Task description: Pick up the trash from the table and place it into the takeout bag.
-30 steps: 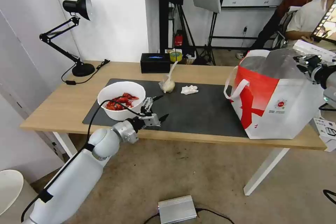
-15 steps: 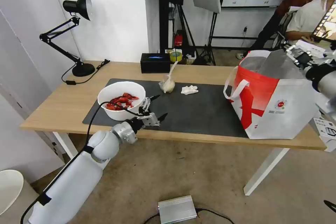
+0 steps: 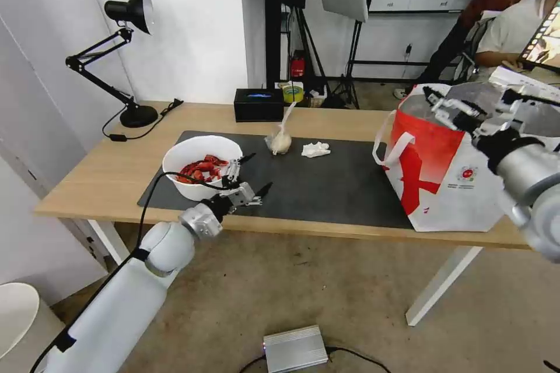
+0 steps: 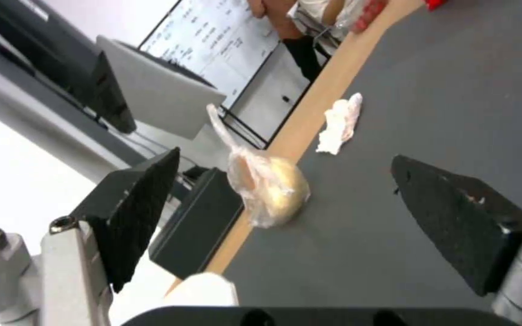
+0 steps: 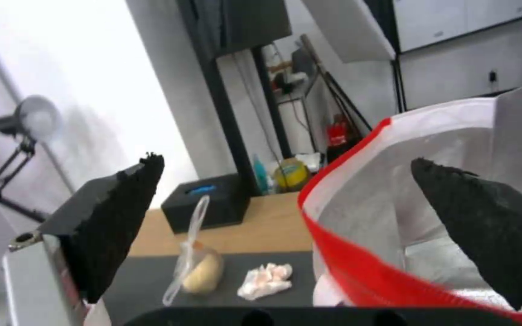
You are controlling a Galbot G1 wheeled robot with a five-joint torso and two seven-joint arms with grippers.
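– Table (image 3: 105,178): light wood, white legs. Carries?
– Grey mat (image 3: 326,186), lamp (image 3: 125,58) at far left corner, black box (image 3: 258,104) at far edge, bag (image 3: 461,169) at right end.
– On the mat?
– Bowl (image 3: 201,166), knotted bag (image 3: 280,141), tissue (image 3: 315,149).

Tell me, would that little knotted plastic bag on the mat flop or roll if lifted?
The knotted bag is thin film around a rounded lump, so it would probably sag and swing from its long tail. Pushed, it might wobble rather than roll far. It looks light, and the open left pincer could likely crumple it.
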